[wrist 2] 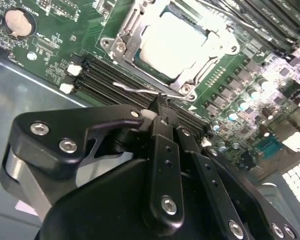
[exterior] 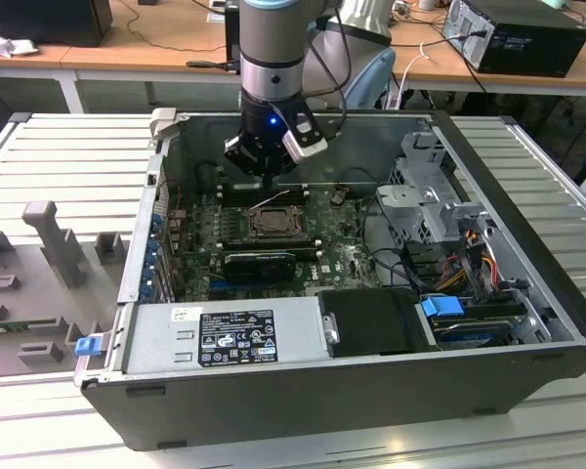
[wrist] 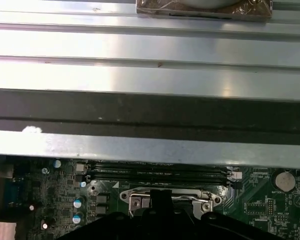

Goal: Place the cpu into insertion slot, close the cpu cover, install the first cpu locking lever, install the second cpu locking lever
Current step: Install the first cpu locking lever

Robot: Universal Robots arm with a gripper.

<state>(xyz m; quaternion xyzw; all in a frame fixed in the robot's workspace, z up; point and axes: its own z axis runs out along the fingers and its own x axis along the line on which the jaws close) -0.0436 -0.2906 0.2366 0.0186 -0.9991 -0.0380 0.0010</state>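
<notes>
The cpu, with a pale silvery top, lies in the insertion slot on the green motherboard. The cpu cover lies flat around it, and the chip shows through its window. A thin wire locking lever slants out from the socket's side over the memory slots. My gripper hovers just off that side with its fingertips together, close to the lever's end; I cannot tell if they touch it. In the exterior view the gripper hangs inside the open computer case, behind the socket.
Black memory slots lie between gripper and socket. A round coin battery sits on the board. A black card, a power supply, drive cages and cables crowd the case. The case wall stands close.
</notes>
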